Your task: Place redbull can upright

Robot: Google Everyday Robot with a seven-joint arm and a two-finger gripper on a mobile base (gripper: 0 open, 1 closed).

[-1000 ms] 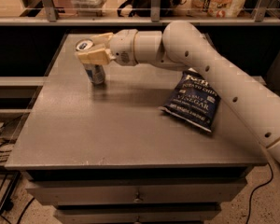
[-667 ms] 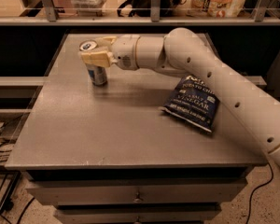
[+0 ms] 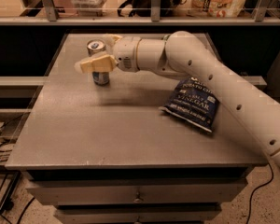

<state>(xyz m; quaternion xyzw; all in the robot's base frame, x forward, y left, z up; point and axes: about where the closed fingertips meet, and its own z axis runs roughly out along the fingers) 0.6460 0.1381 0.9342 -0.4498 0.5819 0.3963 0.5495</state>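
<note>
The redbull can [image 3: 101, 76], slim, silver and blue with a silver top, stands upright on the grey table [image 3: 84, 139] at the back left. My gripper [image 3: 94, 51] reaches in from the right at the height of the can's upper half. One cream finger [image 3: 96, 63] crosses in front of the can and the other finger [image 3: 113, 38] is behind it to the right. The fingers look spread apart with the can between them, and the can's top shows fully.
A dark blue chip bag [image 3: 191, 104] lies on the table's right side, under my arm. A shelf with metal railing [image 3: 151, 18] and packaged goods runs behind the table. Drawers sit below the front edge, and cables lie on the floor at left.
The can's top has shifted right over its base, so it stands straighter. The fingers have spread, and the near finger now sits lower across the can's front.
</note>
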